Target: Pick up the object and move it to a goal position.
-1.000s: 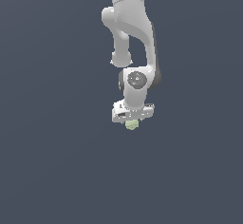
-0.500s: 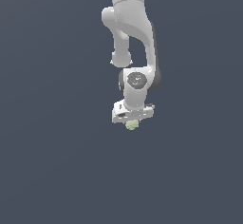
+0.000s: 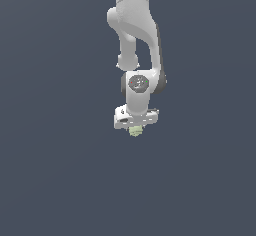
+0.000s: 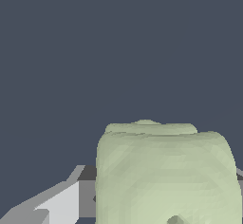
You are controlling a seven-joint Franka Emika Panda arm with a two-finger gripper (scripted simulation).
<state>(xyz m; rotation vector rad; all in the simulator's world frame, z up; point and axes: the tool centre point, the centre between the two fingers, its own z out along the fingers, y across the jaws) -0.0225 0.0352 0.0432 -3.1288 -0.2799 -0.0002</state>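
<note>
The object [image 3: 134, 131] is a small pale yellow-green lumpy blob that pokes out just under the white gripper [image 3: 135, 128] in the exterior view. The arm hangs straight down from the upper middle of that view, and the blob is far narrower than the gripper's body. In the wrist view the object [image 4: 166, 175] fills much of the picture, sitting between the fingers [image 4: 57, 204], which are shut on it. One grey-white finger shows beside the blob; the other is mostly hidden behind it.
A plain dark grey-blue ground [image 3: 50, 180] fills the exterior view all around the arm. No other objects, containers or edges show in either view.
</note>
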